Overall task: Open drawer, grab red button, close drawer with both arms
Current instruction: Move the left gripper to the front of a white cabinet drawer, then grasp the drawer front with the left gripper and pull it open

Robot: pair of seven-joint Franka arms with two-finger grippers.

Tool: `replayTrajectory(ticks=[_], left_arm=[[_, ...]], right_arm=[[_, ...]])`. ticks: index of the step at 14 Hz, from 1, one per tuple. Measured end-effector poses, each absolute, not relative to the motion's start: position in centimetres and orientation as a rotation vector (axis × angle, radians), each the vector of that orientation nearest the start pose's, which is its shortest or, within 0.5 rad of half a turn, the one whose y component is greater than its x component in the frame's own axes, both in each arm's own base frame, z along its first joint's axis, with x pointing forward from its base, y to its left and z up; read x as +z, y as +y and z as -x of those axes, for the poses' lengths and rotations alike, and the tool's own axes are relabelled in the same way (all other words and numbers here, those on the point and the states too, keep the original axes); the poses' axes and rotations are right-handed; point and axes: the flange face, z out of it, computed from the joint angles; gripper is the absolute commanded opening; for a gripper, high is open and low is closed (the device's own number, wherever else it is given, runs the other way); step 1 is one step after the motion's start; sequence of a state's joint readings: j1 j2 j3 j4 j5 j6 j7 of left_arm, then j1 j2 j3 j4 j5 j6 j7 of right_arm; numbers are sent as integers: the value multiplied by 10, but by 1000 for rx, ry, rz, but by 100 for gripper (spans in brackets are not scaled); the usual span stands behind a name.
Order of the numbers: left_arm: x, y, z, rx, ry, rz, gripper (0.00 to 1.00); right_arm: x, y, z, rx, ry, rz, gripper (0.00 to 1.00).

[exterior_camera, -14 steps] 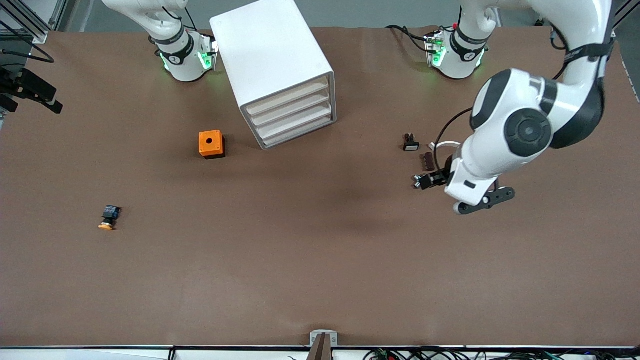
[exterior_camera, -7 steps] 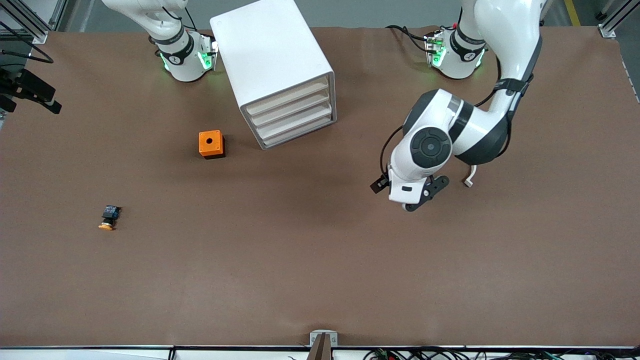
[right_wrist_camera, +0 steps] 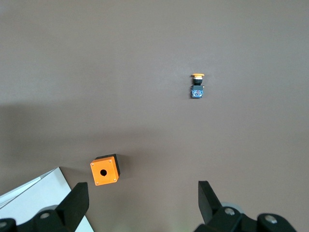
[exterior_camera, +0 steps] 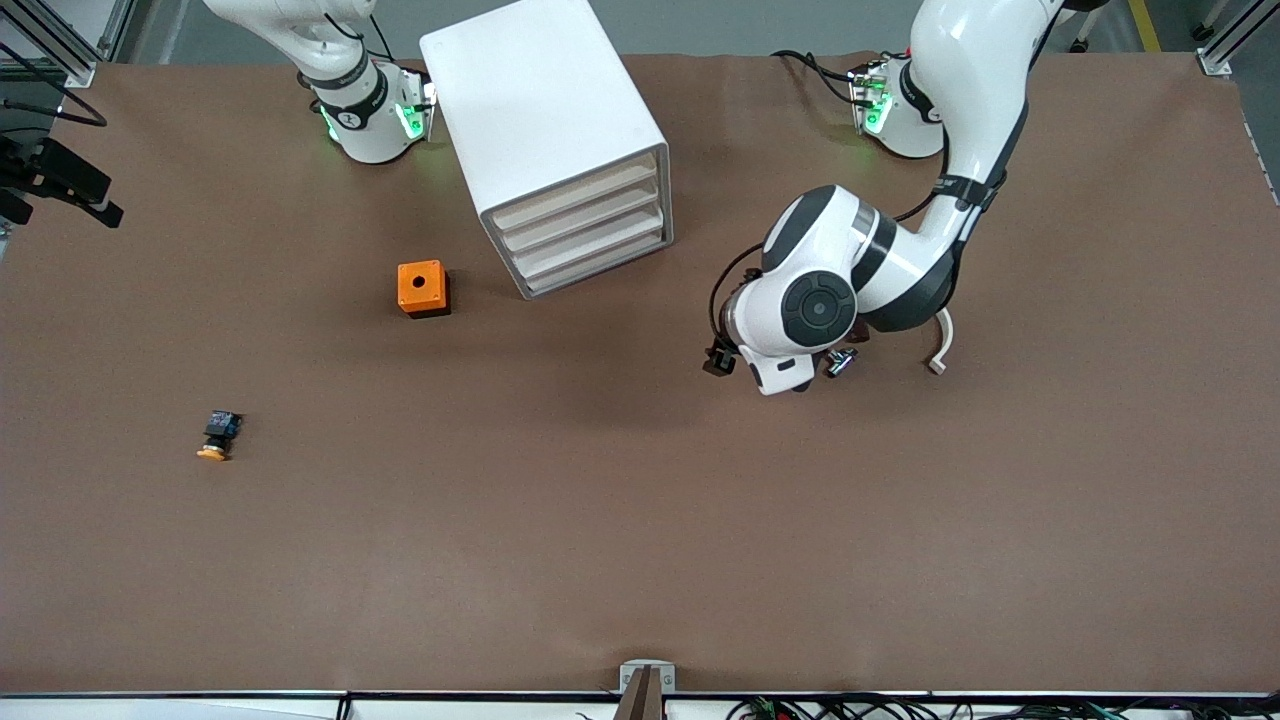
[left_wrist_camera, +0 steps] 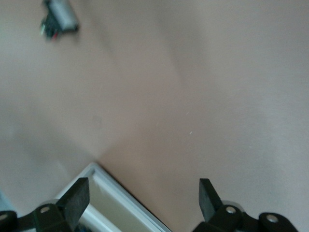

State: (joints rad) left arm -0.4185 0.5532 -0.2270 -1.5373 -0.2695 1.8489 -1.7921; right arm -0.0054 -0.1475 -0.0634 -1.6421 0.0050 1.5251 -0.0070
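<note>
The white cabinet (exterior_camera: 545, 110) stands near the robots' bases with all its drawers shut; the top drawer (exterior_camera: 578, 193) shows its cream front. The red button is hidden. My left arm (exterior_camera: 812, 310) hangs over the table beside the cabinet, toward its own end, and its wrist covers the gripper there. In the left wrist view the left gripper (left_wrist_camera: 145, 187) is open and empty above a white-edged cabinet corner (left_wrist_camera: 116, 195). My right gripper (right_wrist_camera: 143, 192) is at the left edge of the front view; its wrist view shows it open and empty, high over the table.
An orange box with a hole (exterior_camera: 423, 288) sits beside the cabinet, toward the right arm's end (right_wrist_camera: 104, 170). An orange-yellow capped button (exterior_camera: 215, 438) lies nearer the front camera (right_wrist_camera: 197, 86). A small black and white part (left_wrist_camera: 59, 18) lies under the left arm.
My left arm has swung from its own end of the table toward the cabinet, and its wrist has turned. Cabinet, orange box and yellow button have not moved.
</note>
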Motion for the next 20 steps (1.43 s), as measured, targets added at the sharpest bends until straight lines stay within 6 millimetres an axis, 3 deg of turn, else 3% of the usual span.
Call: replayTrajectory(ticks=[3, 5, 9, 14, 17, 20], left_arm=[[300, -417, -524, 836, -1938, 2114, 100], [282, -420, -516, 940, -1948, 1969, 100], [262, -430, -508, 1141, -2022, 1699, 100], [241, -452, -491, 1253, -2074, 1342, 99], [222, -482, -461, 1248, -2033, 1240, 75], [209, -509, -430, 1269, -1975, 1215, 74]], right_arm=[[665, -37, -502, -48, 95, 3127, 100], [665, -37, -502, -47, 95, 3127, 100], [665, -37, -502, -46, 95, 3127, 100], [665, -37, -502, -45, 96, 3127, 100], [665, -37, -502, -45, 96, 3127, 100], [665, -37, -502, -45, 95, 3127, 100]])
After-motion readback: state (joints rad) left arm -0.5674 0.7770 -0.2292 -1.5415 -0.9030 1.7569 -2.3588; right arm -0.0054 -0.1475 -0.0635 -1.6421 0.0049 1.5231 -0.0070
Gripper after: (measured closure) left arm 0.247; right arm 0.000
